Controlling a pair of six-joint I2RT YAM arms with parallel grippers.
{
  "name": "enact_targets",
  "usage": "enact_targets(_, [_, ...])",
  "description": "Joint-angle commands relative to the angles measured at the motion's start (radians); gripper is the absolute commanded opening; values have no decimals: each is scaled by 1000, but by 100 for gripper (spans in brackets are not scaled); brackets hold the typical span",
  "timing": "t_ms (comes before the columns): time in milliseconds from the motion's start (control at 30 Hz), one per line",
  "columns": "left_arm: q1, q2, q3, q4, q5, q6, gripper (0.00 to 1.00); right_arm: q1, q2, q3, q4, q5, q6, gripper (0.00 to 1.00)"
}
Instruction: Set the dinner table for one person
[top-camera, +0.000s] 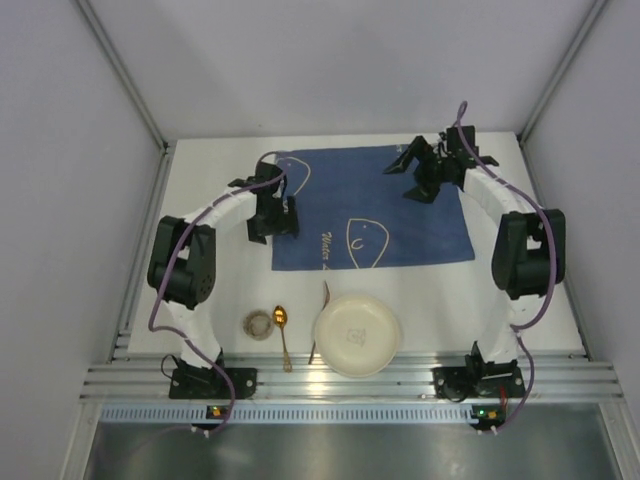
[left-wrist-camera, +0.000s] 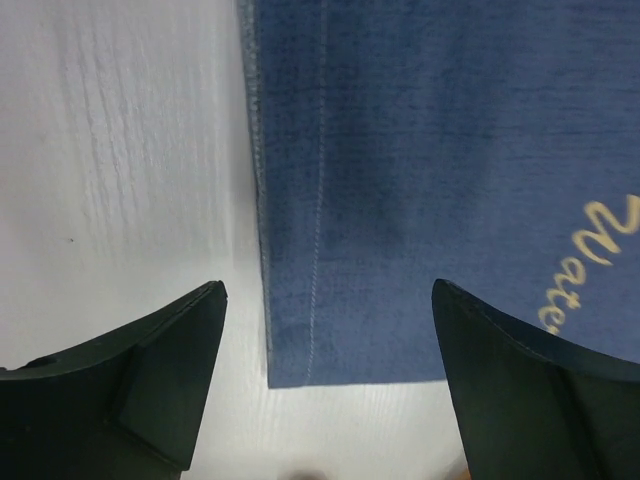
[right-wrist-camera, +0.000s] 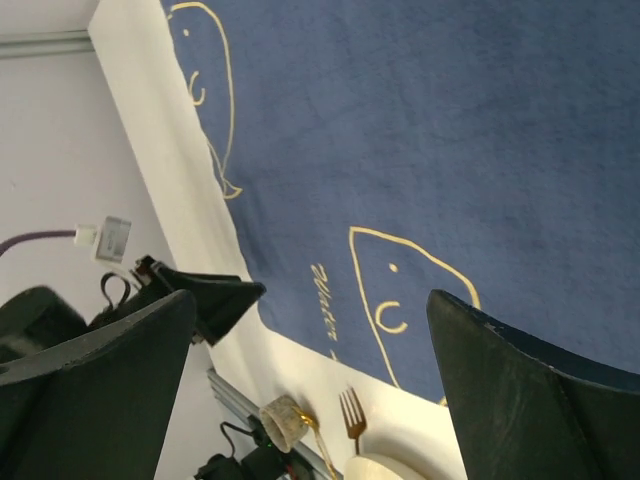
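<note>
The dinner table is a white tabletop. A blue cloth with fish outlines lies flat on it. A cream plate, a gold fork partly under it, a gold spoon and a small cup sit near the front. My left gripper is open and empty, low over the cloth's near left corner, its fingers straddling it. My right gripper is open and empty, raised above the cloth's far right part.
A ribbed aluminium rail runs along the near edge, with both arm bases on it. Grey walls enclose the table on three sides. The right wrist view also shows the fork, the cup and the left gripper.
</note>
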Motion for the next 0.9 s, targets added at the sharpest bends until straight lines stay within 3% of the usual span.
enact_targets(0, [7, 73, 58, -40, -90, 27, 87, -14, -109, -68, -11, 16, -83, 100])
enact_targets(133, [4, 139, 136, -100, -135, 12, 84, -45, -161, -143, -19, 19, -107, 100])
enact_targets(200, [-1, 162, 145, -102, -127, 13, 76, -63, -166, -154, -21, 17, -115, 100])
enact_targets(233, [-4, 170, 152, -103, -116, 16, 68, -68, -167, -160, -22, 13, -118, 100])
enact_targets(267, [-12, 182, 158, -105, -110, 24, 47, -74, -166, -160, -22, 11, -120, 100])
enact_targets(367, [-27, 225, 172, -140, -132, 15, 18, -97, -161, -157, -25, 3, -124, 100])
enact_targets(600, [-29, 211, 121, -180, -239, -53, 6, -119, -141, -142, -27, -12, -132, 100])
enact_targets(867, [-26, 136, 43, -203, -299, -84, 9, -120, -146, -165, -34, -10, -155, 100])
